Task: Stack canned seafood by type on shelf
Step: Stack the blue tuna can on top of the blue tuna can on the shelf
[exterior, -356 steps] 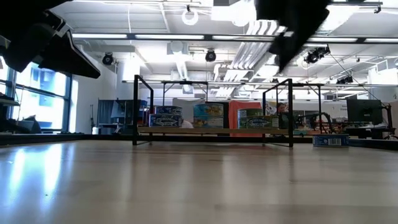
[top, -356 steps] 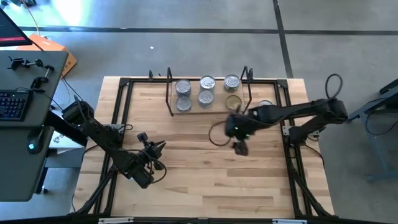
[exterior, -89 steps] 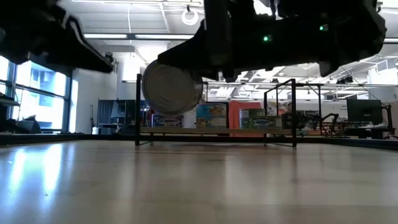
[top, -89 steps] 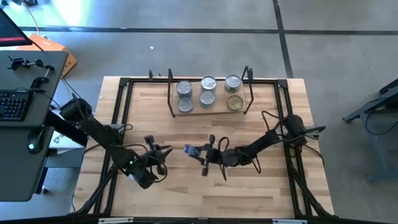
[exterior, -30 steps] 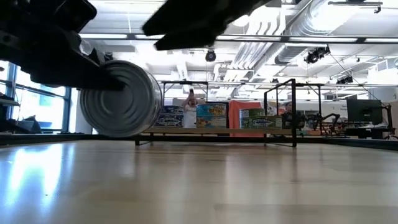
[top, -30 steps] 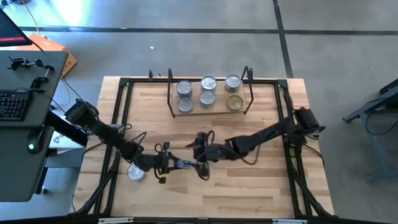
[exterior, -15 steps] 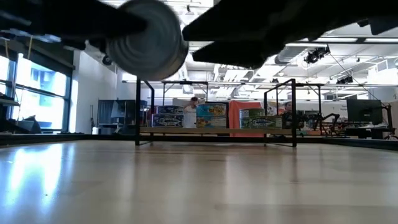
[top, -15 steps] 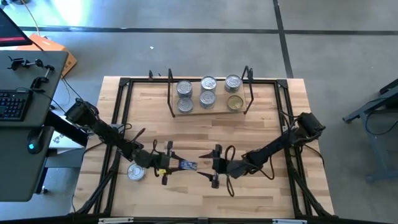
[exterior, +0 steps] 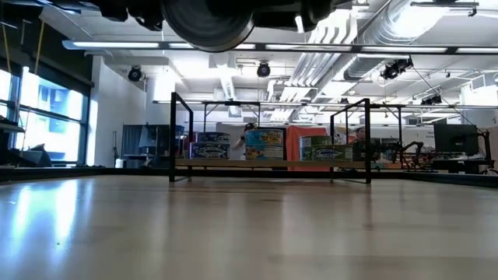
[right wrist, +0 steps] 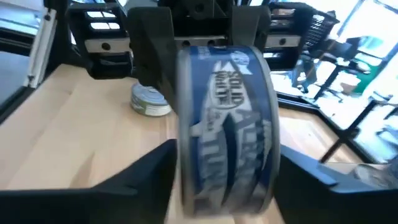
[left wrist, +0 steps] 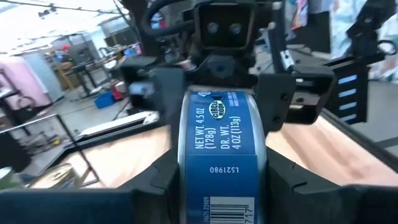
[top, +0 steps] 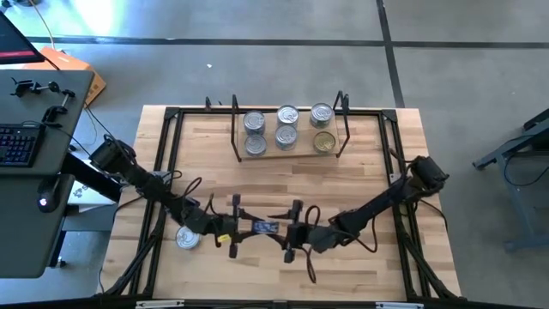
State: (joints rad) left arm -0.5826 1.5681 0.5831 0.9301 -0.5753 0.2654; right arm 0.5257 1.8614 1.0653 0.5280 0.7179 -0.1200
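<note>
While hovering over near-middle of table, clamped: L gripper (top: 244, 227), pinching blue-label tin (top: 264, 227) across both flat ends. Tin well clear of tabletop, on its side. Round face toward low cam (exterior: 206, 19), so long axis level, running near-to-far across table. Label text readable along side wall (left wrist: 222, 149).

Nose to nose w/ it: R gripper (top: 285, 230), come in from opposite side, right at same tin (right wrist: 227, 155). Grip state of R: can't tell, maybe closing, maybe just alongside. Looks like hand-over or re-grip, approx. mid-transfer.

Farther out:
- Loose tin (top: 187, 237) flat on table, silver lid up, just behind L gripper near table's L edge; also seen past held tin (right wrist: 151, 101).
- Shelf (top: 300, 153) at far side of table, well apart from both grippers. Six tins on it in three cols, two rows; five silver lids, one gold lid (top: 322, 142) at near R.
- Blue labels at shelf's L end per low cam (exterior: 206, 144).

Key relation for next move (judgement): shelf straight away from tin toward far edge, both grippers abt equally far. Blue col. on L side, so L arm prob. better placed. Tin to be tipped upright, lid up, before stacking. Risk: slip or twist if one lets go before other has firm hold.
</note>
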